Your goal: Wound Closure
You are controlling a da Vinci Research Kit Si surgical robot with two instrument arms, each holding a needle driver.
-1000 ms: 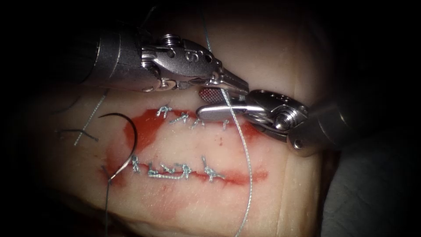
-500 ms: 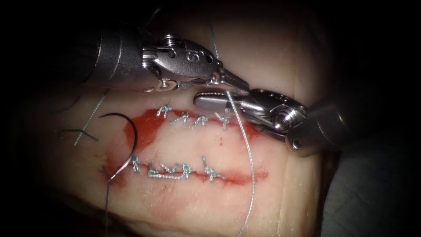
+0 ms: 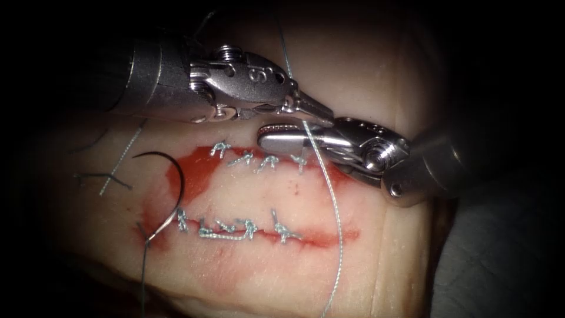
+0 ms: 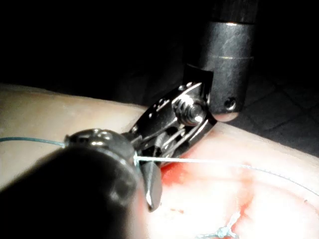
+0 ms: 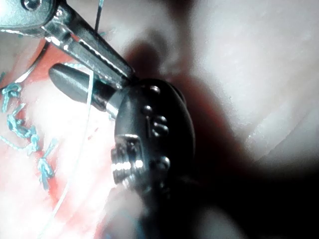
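My left tool (image 3: 321, 115) reaches in from the upper left, its jaws shut on the pale thread (image 3: 329, 194) just above the upper cut (image 3: 259, 160). From the grip the thread drapes over my right tool (image 3: 272, 139), whose jaws are shut and point left; I see nothing held between them. The thread then runs down across the tissue (image 3: 265, 194). The dark curved needle (image 3: 179, 182) lies on the tissue at the left end of the lower cut (image 3: 235, 228), held by neither tool. The left wrist view has the thread (image 4: 209, 162) leaving my left tool (image 4: 149, 191). The right wrist view has it across my right tool (image 5: 67, 79).
Both cuts carry rows of knotted stitches, with red fluid (image 3: 197, 174) pooled between their left ends. Cut ends of thread (image 3: 120, 162) lie on the tissue left of the needle. A dark thread (image 3: 143, 277) trails down from the needle's tail.
One second ago the right tool's jaws stood open under the left tool's tip. They have closed and slid slightly left under the thread. The left tool and needle stayed put.
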